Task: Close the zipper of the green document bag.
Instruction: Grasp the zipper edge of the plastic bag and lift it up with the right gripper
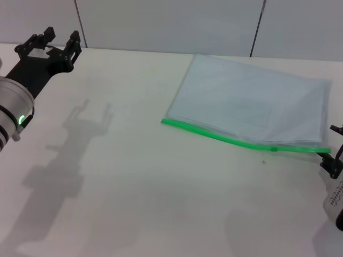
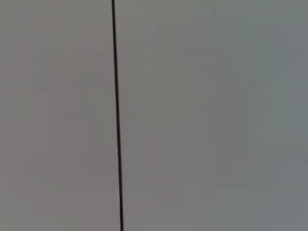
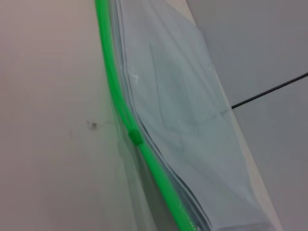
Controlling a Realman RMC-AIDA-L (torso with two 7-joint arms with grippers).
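Observation:
The green document bag (image 1: 252, 101) lies flat on the white table at the right, its translucent pale blue body toward the wall. The zipper (image 1: 214, 134) runs as a bright green strip along the bag's near edge, with its small darker slider (image 1: 274, 149) close to the right end. The right wrist view shows the zipper (image 3: 113, 91), the slider (image 3: 135, 137) and the bag (image 3: 183, 125) from close up, with no fingers in sight. My right gripper (image 1: 335, 160) sits at the zipper's right end, cut off by the picture's edge. My left gripper (image 1: 56, 42) hovers open and empty at the far left.
Grey wall panels with dark seams (image 1: 256, 27) stand behind the table's far edge. The left wrist view holds only a wall panel and one seam (image 2: 116, 115). A small dark speck (image 1: 263, 160) marks the table just in front of the slider.

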